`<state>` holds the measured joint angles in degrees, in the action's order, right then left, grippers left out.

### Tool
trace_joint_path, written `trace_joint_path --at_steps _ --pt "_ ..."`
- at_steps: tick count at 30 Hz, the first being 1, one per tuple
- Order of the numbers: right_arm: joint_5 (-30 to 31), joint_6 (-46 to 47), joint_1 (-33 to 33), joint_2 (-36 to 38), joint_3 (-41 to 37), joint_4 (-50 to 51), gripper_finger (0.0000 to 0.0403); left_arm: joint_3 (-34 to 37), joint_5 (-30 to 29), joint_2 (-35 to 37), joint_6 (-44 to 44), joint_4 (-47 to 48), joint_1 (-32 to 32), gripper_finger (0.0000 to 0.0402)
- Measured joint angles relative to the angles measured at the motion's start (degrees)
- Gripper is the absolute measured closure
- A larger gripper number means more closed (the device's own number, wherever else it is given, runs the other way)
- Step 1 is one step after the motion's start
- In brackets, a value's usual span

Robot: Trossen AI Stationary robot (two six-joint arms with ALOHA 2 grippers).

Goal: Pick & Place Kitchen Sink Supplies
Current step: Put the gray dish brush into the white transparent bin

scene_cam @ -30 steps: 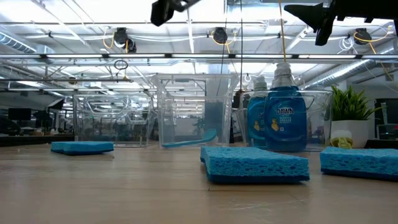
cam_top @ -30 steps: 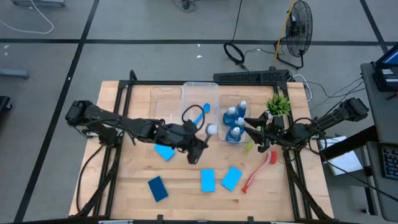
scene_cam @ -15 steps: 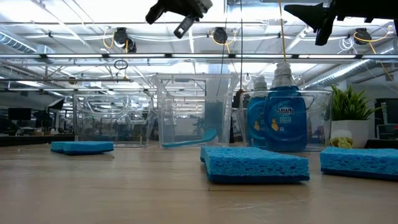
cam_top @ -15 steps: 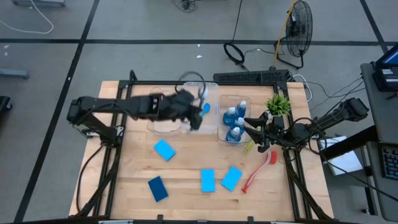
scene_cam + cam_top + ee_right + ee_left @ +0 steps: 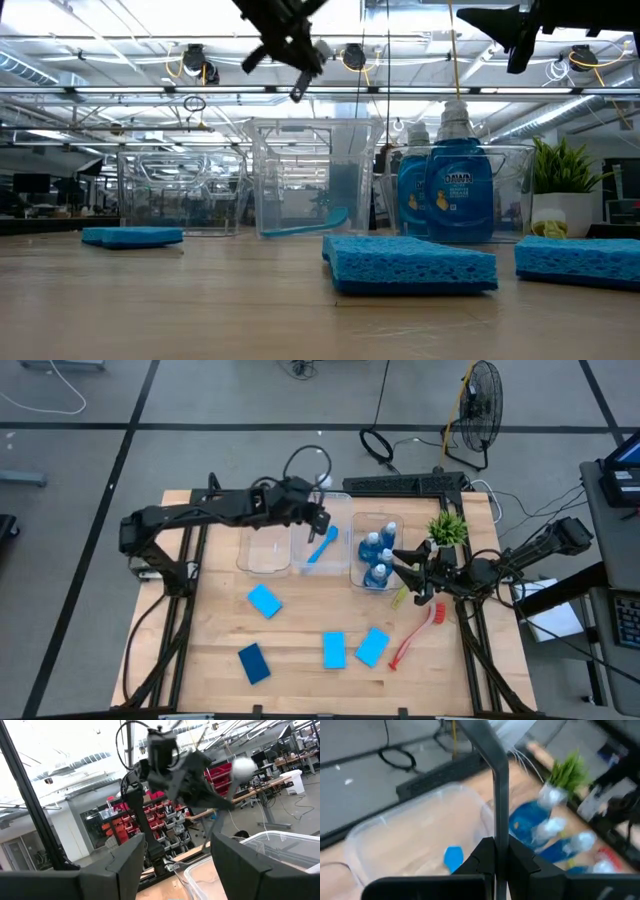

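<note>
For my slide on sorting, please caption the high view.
Left gripper carries a grey brush above the middle bin; sponges await.

A: What is different now from one second ago?

B: The left arm is in a new place. Earlier its gripper was over the table, near the front of the middle bin, with the grey brush in it. Now the left gripper is up over the back part of the middle bin, and the fingers are closed on the thin grey brush.

A: And in the low view?

B: There the left gripper comes more into the picture, it hangs lower from the top edge than before.
</note>
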<state>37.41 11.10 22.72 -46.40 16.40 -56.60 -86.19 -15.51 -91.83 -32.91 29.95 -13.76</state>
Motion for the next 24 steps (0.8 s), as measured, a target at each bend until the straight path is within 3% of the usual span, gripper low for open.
trace_joint_path --at_steps 11,24 --pt "0.2 0.2 0.0 0.0 0.0 0.4 0.019 0.1 10.5 -10.2 2.2 0.0 -4.6 0.0383" --pt "0.2 0.2 0.0 0.0 0.0 0.4 0.019 0.1 12.7 -13.9 2.7 1.1 -5.2 0.0383"
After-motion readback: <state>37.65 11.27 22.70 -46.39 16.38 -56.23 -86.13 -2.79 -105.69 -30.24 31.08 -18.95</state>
